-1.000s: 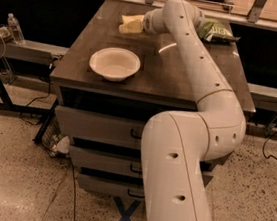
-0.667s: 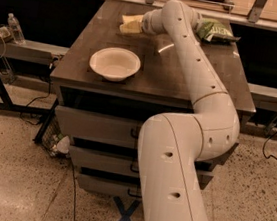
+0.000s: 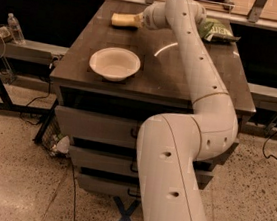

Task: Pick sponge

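Observation:
The sponge point(image 3: 122, 20) is a small pale-yellow block at the far left part of the dark table top point(image 3: 173, 71). My gripper point(image 3: 139, 20) is at the end of the long white arm, which reaches across the table from the front. It sits right against the sponge's right end. Whether the sponge rests on the table or is raised off it cannot be told.
A white bowl point(image 3: 115, 63) stands on the table's front left. A green snack bag point(image 3: 216, 30) lies at the far right. The table has drawers point(image 3: 96, 126) below. A water bottle point(image 3: 15, 28) stands on a low shelf to the left. Cables lie on the floor.
The gripper end of the arm and the sponge have shifted a little to the left together. The bowl and the bag have not moved.

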Action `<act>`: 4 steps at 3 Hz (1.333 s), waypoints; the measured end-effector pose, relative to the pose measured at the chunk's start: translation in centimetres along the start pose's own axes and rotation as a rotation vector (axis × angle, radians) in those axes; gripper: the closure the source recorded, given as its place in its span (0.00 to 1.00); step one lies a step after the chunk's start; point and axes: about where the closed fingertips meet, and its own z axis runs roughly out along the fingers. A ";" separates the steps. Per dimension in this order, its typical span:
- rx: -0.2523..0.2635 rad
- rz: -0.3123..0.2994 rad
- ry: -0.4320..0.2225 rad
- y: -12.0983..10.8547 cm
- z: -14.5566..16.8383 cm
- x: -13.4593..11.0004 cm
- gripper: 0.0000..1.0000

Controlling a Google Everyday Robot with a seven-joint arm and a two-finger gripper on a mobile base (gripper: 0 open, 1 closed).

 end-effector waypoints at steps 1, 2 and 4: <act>-0.010 -0.070 -0.014 0.1 -1.8 -1.8 1.00; -0.033 -0.120 -0.024 0.7 -3.8 -3.5 1.00; 0.009 -0.202 -0.049 -1.5 -17.3 -10.5 1.00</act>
